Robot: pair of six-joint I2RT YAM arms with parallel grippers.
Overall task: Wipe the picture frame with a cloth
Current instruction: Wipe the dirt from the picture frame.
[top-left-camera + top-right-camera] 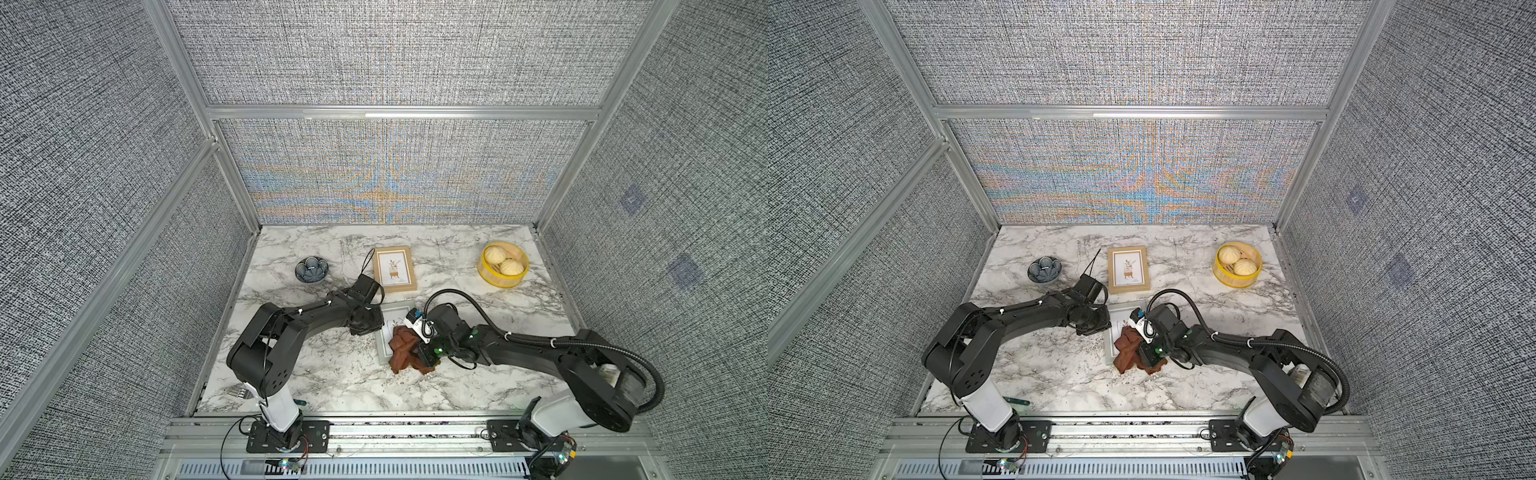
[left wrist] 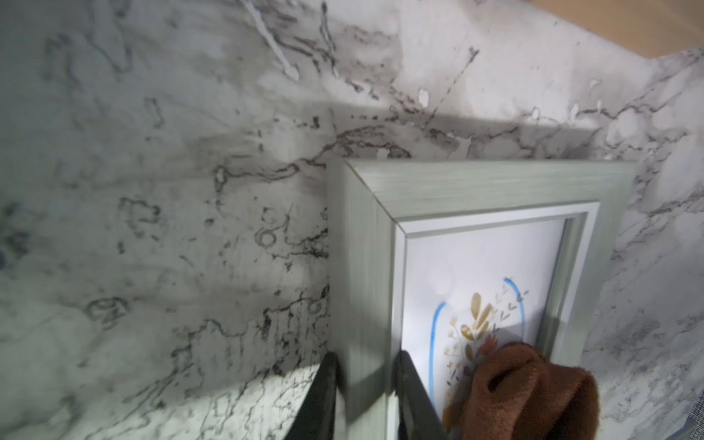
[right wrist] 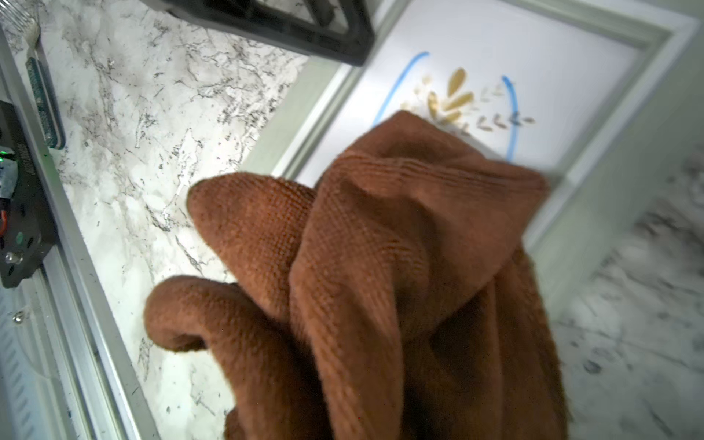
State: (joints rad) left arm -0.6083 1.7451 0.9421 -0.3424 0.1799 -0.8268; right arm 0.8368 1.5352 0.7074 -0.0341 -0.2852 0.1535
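The bunched reddish-brown fabric cloth (image 1: 405, 347) could snag and swivel the flat grey-green rectangular picture frame (image 1: 394, 310) lying centrally, because the left gripper (image 2: 367, 365) pinches only its left rail. Both arms reach in low from the near edge. The right gripper (image 1: 422, 353) is clenched on the cloth over the frame's near half.

Grey frame (image 2: 476, 186): near part hidden under the cloth (image 3: 400, 266), look.
Right end effector (image 1: 423, 354): fingertips buried in cloth folds.
Left end effector (image 2: 367, 400): fingers (image 2: 413, 396) cut off by the wrist view's edge.
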